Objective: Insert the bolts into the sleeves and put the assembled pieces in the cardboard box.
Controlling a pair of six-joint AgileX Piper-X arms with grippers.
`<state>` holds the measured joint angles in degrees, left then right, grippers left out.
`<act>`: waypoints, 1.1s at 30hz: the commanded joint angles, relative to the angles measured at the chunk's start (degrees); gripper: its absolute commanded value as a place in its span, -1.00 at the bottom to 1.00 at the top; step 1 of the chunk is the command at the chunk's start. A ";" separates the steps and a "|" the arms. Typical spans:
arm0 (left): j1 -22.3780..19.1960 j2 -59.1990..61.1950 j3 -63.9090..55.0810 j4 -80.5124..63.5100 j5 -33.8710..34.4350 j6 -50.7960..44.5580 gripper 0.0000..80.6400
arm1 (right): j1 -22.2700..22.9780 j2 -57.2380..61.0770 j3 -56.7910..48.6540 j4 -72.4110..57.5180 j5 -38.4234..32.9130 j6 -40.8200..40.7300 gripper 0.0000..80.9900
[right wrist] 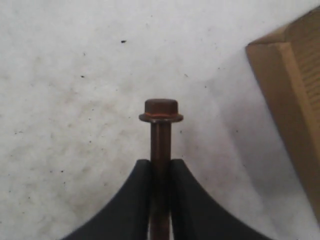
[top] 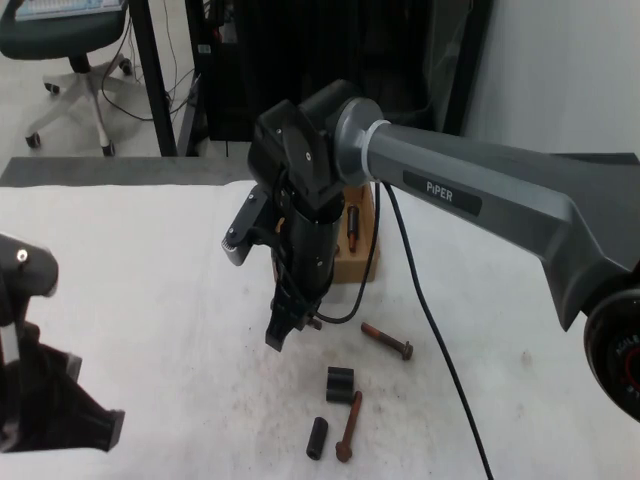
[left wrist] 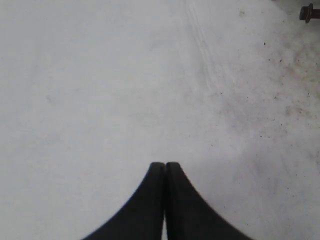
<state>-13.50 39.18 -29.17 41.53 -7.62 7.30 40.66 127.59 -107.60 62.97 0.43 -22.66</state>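
A white cloth-covered counter (top: 150, 300), speckled with rusty marks towards its near middle, stands before a pale floor with a grey office chair (top: 70, 40) and dark desk legs behind.

The right end effector (right wrist: 160, 162) points down at the counter, its two black fingers (right wrist: 135, 200) pinching the shank of a rusty brown hex-flange bolt (right wrist: 161, 112). The bolt's head sticks out beyond the fingertips. In the high view this end effector (top: 285, 335) hangs just in front of a tan cardboard box (top: 352, 265) that sits on the counter behind it. Something dark and rusty lies inside the box, too small to tell.

The left end effector (left wrist: 165, 164) has its fingers pressed together with nothing between them, over a bare patch of counter at the near left.

A second rusty bolt (top: 388, 341) lies flat on the counter near the held one. Nearer the camera are a short black cylindrical sleeve (top: 340, 383), a third rusty bolt (top: 349, 425) just below it, and a second black sleeve (top: 317, 437) beside that bolt.
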 commanded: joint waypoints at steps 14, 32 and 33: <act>-0.21 -0.69 -1.47 2.20 2.39 -0.45 -0.99 | -0.17 -1.07 -0.21 -1.19 -1.84 2.54 -0.13; -0.21 -0.69 -1.64 6.25 2.39 0.15 -0.99 | 0.06 3.14 -0.21 -1.40 -3.56 -6.63 -0.17; -0.21 -0.69 -1.64 6.25 2.39 0.15 -0.99 | 0.06 3.14 -0.21 -1.40 -3.56 -7.43 -0.17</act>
<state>-13.50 39.18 -30.08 47.62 -5.10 7.30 40.66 131.34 -107.60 61.14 -2.57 -28.77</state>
